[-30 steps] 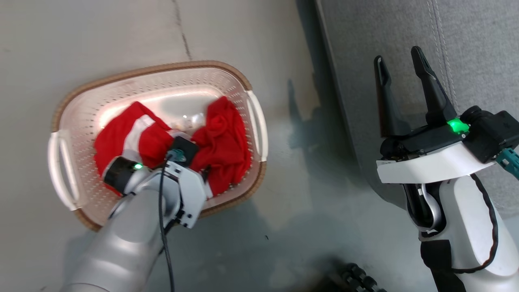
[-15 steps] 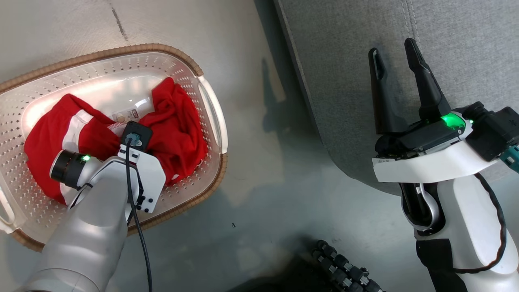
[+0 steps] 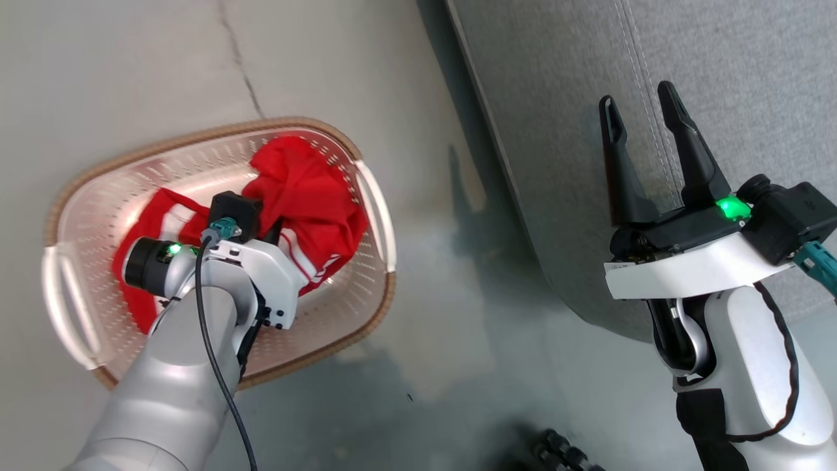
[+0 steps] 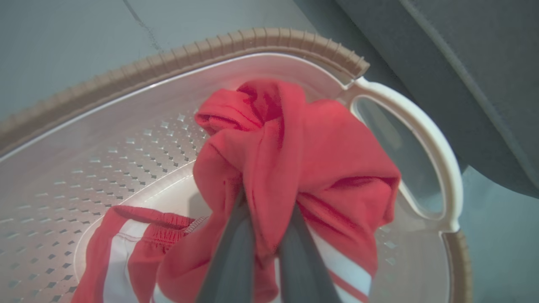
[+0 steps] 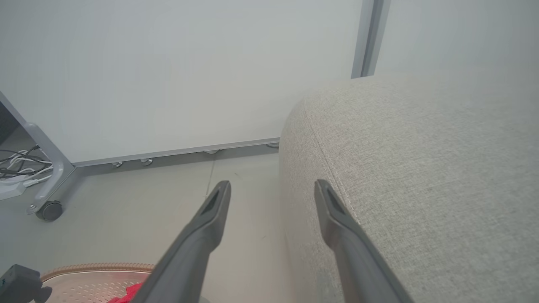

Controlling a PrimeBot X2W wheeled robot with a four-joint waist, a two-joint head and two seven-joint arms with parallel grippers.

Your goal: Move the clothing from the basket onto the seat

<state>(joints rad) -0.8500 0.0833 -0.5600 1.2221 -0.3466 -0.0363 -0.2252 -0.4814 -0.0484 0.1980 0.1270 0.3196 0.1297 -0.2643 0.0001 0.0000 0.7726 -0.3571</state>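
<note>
Now | left end effector (image 4: 268, 210) pinching clothing (image 4: 328, 160), tips apparently buried | right end effector (image 3: 637, 95) spread

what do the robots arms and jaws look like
Left arm: silver-grey tube, white wrist shell, black cable to a teal plug, green light. Right arm: white, black strap and thin black cable, green light, teal plug. Each ends in two long dark tapered jaws.

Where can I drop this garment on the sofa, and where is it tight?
Free: the grey seat around the open right gripper is bare fabric. The floor strip between basket and seat is bare too. Crowded: inside the basket, where the left gripper pinches the red garment beside the other garment.
</note>
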